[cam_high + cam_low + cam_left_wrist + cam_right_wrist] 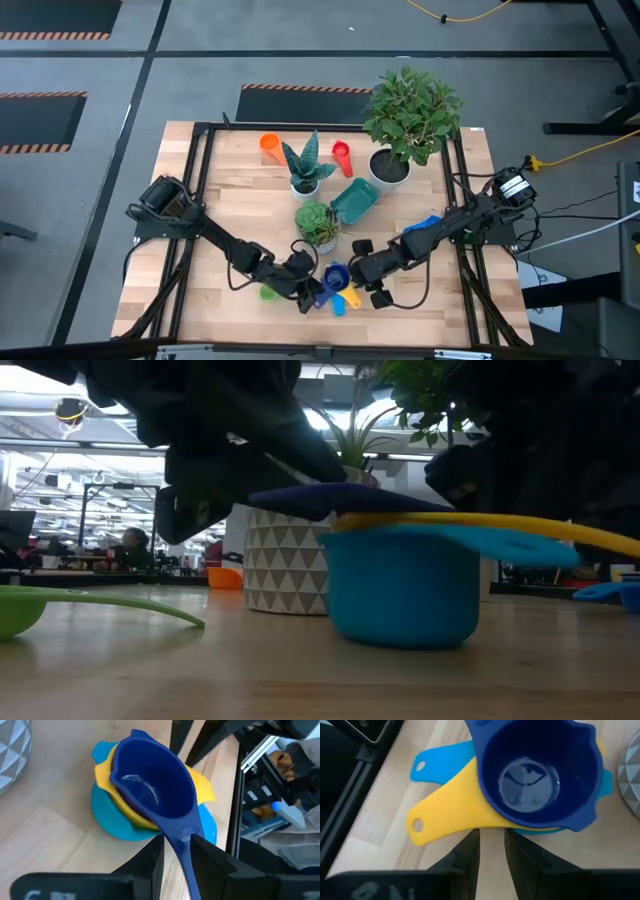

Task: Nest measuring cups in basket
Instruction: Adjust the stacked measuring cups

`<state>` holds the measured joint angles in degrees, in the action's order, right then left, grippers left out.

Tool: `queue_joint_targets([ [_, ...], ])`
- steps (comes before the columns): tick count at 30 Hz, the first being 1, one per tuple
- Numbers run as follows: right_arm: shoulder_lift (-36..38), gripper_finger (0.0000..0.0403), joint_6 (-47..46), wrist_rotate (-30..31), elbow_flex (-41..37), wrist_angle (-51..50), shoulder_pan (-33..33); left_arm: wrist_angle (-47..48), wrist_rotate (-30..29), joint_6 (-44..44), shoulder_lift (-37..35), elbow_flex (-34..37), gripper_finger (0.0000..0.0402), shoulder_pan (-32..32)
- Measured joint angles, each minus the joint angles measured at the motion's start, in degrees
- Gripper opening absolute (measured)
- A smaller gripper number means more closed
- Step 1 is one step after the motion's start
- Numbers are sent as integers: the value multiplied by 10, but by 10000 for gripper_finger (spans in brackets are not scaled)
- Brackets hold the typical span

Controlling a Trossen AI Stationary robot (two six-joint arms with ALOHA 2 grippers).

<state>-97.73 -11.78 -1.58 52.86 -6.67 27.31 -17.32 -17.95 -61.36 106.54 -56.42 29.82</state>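
Note:
A dark blue cup (155, 785) sits in a yellow cup (445, 815), which sits in a light blue cup (400, 585) standing on the table near the front edge. My left gripper (177, 842) is shut on the dark blue cup's handle. My right gripper (492, 837) is level with the stack on its right side. Its fingers are a narrow gap apart, with their tips at the yellow cup's edge; I cannot tell whether they touch it. A green cup (268, 293) lies to the left. Orange (270, 145) and red (342, 152) cups lie at the back. The teal basket (355, 200) stands mid-table. My left gripper pinches the dark blue cup's handle (186, 851) between its two fingers, close to the bowl. The fingers come slanting down from the table's left and lie along the handle. The cup sits upright inside the yellow cup, with its handle (340, 495) level above the stack.
A spiky plant in a patterned white pot (305, 175), a leafy plant (412, 115) in a white pot and a succulent bowl (318, 225) stand around the basket. A blue object (425, 225) lies under my right arm. A black frame rails the table's sides.

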Motion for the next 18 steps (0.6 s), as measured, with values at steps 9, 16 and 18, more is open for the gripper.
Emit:
queue_joint_targets([
  [9,0,94,-2,0,0,44,0,-19,27,-29,0,0,87,-3],
  [16,0,94,-2,0,0,47,0,-35,35,-30,0,0,87,-2],
  [18,0,94,-2,0,0,46,0,-35,52,-30,0,0,87,-2],
])
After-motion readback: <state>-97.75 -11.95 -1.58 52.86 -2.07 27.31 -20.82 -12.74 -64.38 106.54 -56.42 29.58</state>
